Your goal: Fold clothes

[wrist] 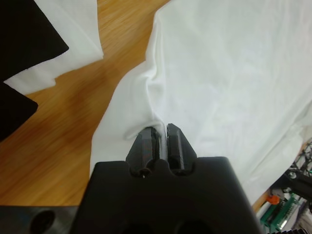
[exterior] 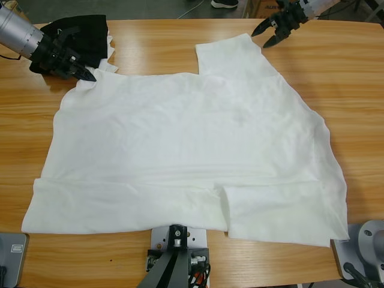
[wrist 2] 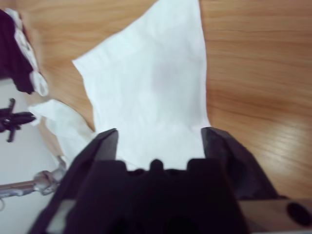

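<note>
Wooden table (exterior: 180, 54) bears the white T-shirt (exterior: 186, 156) spread centrally, its ten-o'clock corner pinched in the closed left gripper (exterior: 90, 76) for folding, while the right gripper (exterior: 268, 33) gapes empty at one o'clock.

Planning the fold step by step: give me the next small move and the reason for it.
Probably bring the right gripper down onto the sleeve corner beside it. Its jaws stand open, above the white T-shirt, gripping nothing, while the left gripper is already shut on the opposite top corner. A fold likely needs both corners held.
</note>
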